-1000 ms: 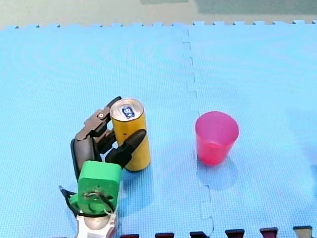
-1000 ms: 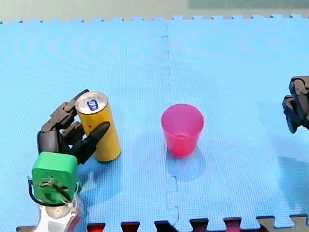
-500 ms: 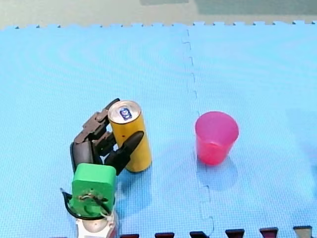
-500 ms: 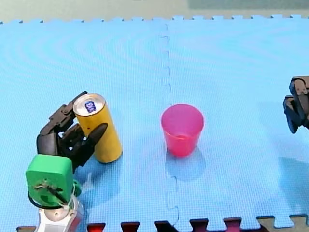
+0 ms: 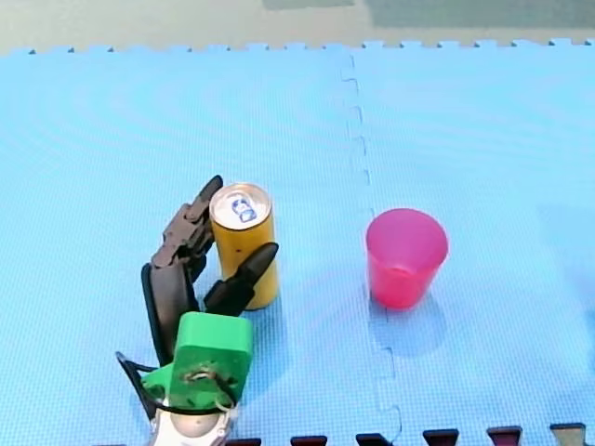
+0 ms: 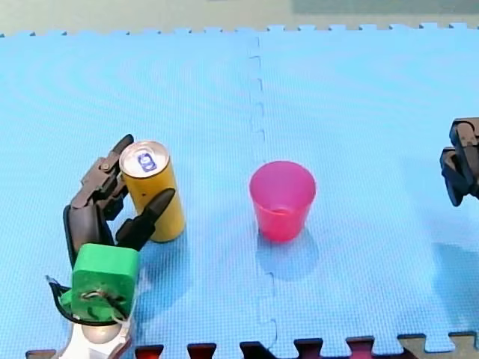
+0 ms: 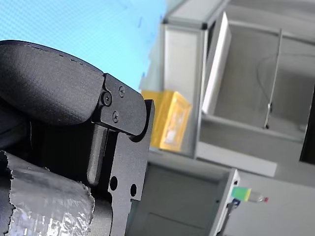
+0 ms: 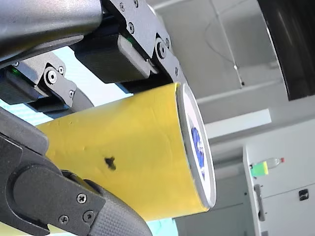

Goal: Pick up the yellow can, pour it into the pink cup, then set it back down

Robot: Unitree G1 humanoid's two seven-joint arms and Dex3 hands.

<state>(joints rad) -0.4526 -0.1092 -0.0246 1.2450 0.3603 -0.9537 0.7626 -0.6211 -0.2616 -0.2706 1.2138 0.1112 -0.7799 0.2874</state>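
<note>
The yellow can (image 5: 244,245) stands upright on the blue foam mat (image 5: 465,121), left of centre. My left hand (image 5: 219,251) is opening around it, with the fingers (image 5: 189,232) along its left side and the thumb (image 5: 244,277) across its front. The second wrist view shows the same can (image 8: 128,157) loose between the black fingers (image 8: 123,54). The pink cup (image 5: 405,256) stands upright to the right of the can, a hand's width away. My right hand (image 6: 461,161) hangs at the mat's far right edge, away from both and holding nothing.
A seam between mat tiles (image 5: 361,149) runs front to back, just left of the cup. Open mat stretches behind the can and the cup. The mat's toothed front edge (image 5: 437,435) lies close below the cup.
The can has gone from leaning left to nearly upright. My left wrist has swung to the right and nearer, letting go of the can. The cup and right hand have not moved.
</note>
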